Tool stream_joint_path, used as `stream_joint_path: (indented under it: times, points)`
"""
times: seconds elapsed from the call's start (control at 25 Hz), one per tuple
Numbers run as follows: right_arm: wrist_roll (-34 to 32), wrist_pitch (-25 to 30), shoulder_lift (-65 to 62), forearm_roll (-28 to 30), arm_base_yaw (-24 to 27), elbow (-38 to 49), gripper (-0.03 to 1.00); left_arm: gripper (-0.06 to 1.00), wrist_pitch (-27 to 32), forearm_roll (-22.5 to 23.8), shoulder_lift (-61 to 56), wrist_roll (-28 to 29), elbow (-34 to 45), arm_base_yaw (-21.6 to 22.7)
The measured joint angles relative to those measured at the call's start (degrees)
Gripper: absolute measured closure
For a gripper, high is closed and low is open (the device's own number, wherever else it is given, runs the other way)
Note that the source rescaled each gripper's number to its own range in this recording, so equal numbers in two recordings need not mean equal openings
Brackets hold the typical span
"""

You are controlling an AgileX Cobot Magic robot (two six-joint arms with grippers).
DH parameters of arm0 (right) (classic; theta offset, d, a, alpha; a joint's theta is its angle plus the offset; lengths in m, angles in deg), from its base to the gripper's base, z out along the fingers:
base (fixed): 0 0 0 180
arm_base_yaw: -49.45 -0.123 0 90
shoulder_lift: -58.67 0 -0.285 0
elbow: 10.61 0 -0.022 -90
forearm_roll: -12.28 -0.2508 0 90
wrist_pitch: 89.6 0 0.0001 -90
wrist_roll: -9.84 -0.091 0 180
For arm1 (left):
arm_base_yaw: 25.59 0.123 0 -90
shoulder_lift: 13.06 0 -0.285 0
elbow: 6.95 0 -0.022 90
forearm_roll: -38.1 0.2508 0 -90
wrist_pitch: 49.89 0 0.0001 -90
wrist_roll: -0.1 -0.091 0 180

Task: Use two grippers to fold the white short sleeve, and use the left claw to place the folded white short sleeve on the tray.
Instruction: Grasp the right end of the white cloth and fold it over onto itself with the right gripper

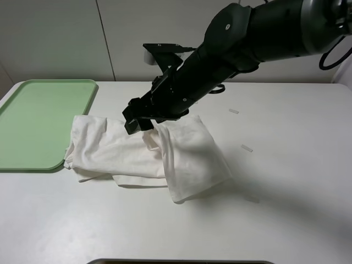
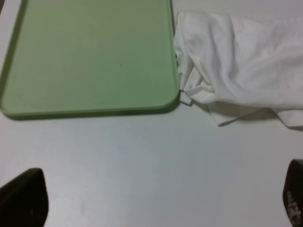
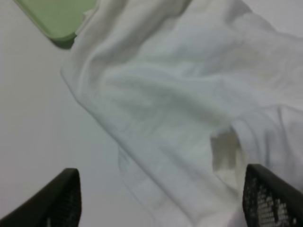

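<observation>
While the shirt lies crosswise on the bench, touching the tray, the open right end effector hangs over its middle; the open left end effector sits farther off.

The left tool hangs over bare white counter, its two dark fingertips spread wide with nothing between them. Ahead of the tool the pale green tray lies flat on the counter, one rounded corner turned toward the tool. Beside the tray, also ahead, is the rumpled white short sleeve. Its edge touches the tray's long rim, and a small fold pokes out at that corner. A soft shadow runs under the hem nearest the tool.
</observation>
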Motion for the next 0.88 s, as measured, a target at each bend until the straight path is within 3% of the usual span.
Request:
stream_joint_path:
  times: [0.16, 0.32, 0.6, 0.88]
  points:
    - [-5.19, 2.41, -1.97, 6.33, 0.23, 0.0, 0.2, -0.06, 0.0, 0.0, 0.0, 0.0, 0.0, 0.0]
    - [-7.42, 2.8, 0.56, 9.11, 3.24, 0.0, 0.2, -0.06, 0.0, 0.0, 0.0, 0.0, 0.0, 0.0]
    - [-7.71, 2.04, 4.81, 8.7, 4.3, 0.0, 0.2, -0.06, 0.0, 0.0, 0.0, 0.0, 0.0, 0.0]
    - [-8.75, -4.33, 8.51, 5.87, 3.97, -1.97, 0.21, -0.06, 0.0, 0.0, 0.0, 0.0, 0.0, 0.0]
